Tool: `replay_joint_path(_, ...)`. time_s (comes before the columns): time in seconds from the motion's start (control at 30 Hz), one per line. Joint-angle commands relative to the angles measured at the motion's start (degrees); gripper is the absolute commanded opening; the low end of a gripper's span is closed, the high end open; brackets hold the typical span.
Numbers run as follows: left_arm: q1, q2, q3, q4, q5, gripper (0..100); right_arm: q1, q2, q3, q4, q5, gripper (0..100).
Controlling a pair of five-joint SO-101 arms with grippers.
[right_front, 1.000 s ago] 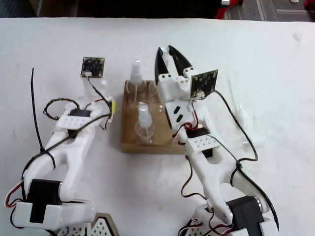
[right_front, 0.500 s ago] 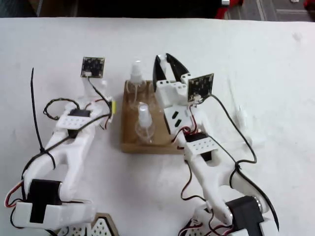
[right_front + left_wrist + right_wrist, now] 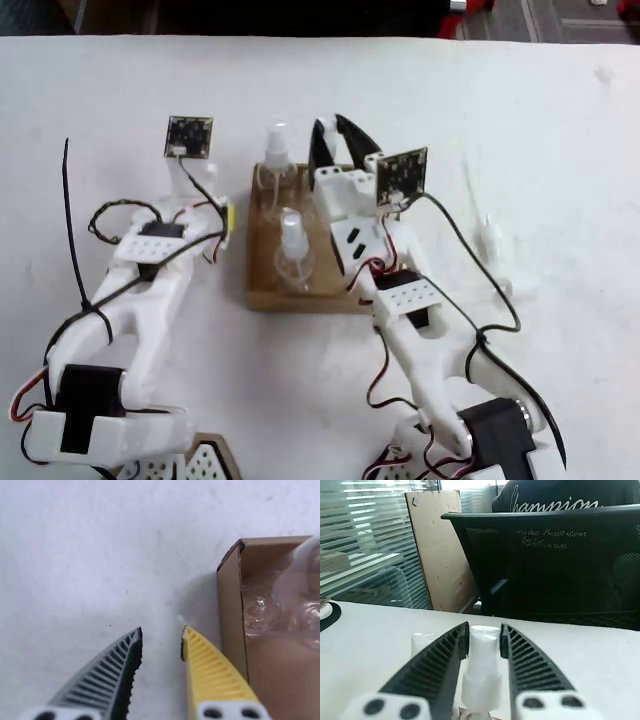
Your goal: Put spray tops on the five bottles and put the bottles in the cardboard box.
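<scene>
Right gripper (image 3: 331, 122): shifted from the upper centre of the high view toward the left and slightly downward, ending over the upper right corner of the cardboard box (image 3: 262, 290). Its wrist camera board (image 3: 401, 177) moved the same way. Jaw opening stayed about the same, narrow. In the right wrist view the fingers (image 3: 445, 655) now sit against both sides of a white spray top (image 3: 484, 647).
</scene>
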Motion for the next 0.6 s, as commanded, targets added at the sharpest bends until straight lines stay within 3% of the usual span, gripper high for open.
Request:
replay_joint_path(0.0,0.40,-1.19,-0.79,-0.44,-0.62,12,-0.48,-0.75,-0.35,1.98,0.00,15.2)
replay_joint_path(0.33,0.40,-1.19,-0.79,-0.44,-0.62,12,-0.48,-2.24,-0.44,2.33,0.00,16.3)
replay_joint_path(0.57,0.40,-1.19,-0.44,-1.93,-0.62,12,2.42,-17.89,0.44,5.49,-0.53,16.3)
